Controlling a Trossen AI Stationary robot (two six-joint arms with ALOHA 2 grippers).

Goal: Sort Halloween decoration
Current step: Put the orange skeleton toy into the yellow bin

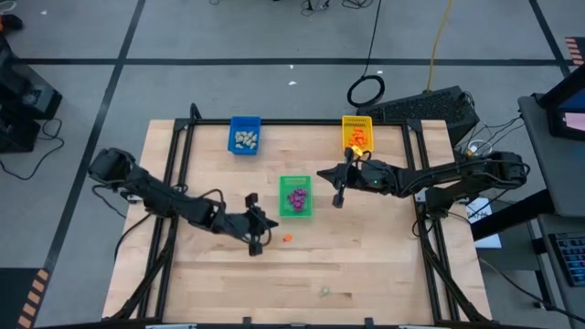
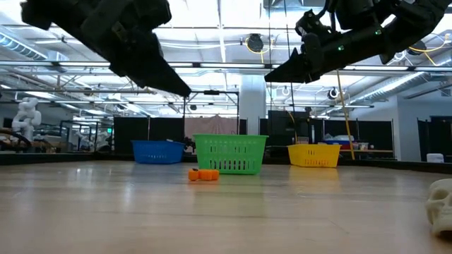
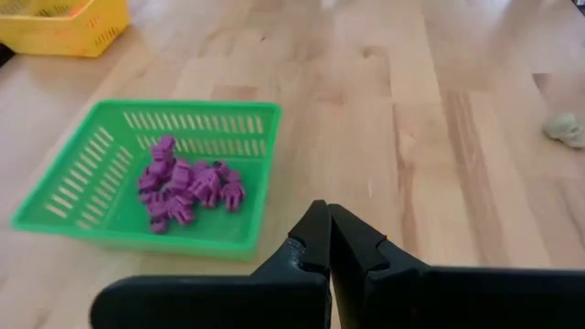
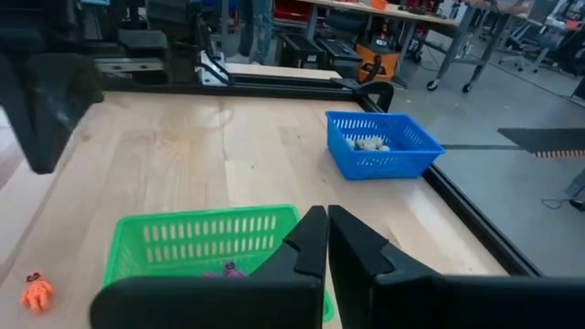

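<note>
Covering most of the high view, a pale wooden table (image 1: 366,274) with visible plank seams is seen inside a black frame, set on a grey floor crossed by dark tape lines. A coiled cable (image 1: 366,90) and a black keyboard (image 1: 422,108) lie just beyond the far edge. In the low view a large hall is shown behind the table, with ceiling trusses, strip lights and dark partitions.

Three trays are placed on the wood: a blue tray (image 1: 245,122) at the far edge holding pale grey-white trinkets (image 1: 245,139), a yellow tray (image 1: 358,120) at the far right holding orange trinkets (image 1: 360,139), and a green tray (image 1: 295,181) near the middle holding purple trinkets (image 3: 187,185). One loose orange trinket (image 1: 286,238) is found on the bare wood just in front of the green tray, and a pale trinket (image 1: 324,291) lies well apart near the front edge.

The left gripper (image 1: 256,247) is held above the table just left of the loose orange trinket, its fingers (image 3: 311,239) pressed together on nothing. The right gripper (image 1: 337,200) is held just right of the green tray, likewise clenched and empty.
</note>
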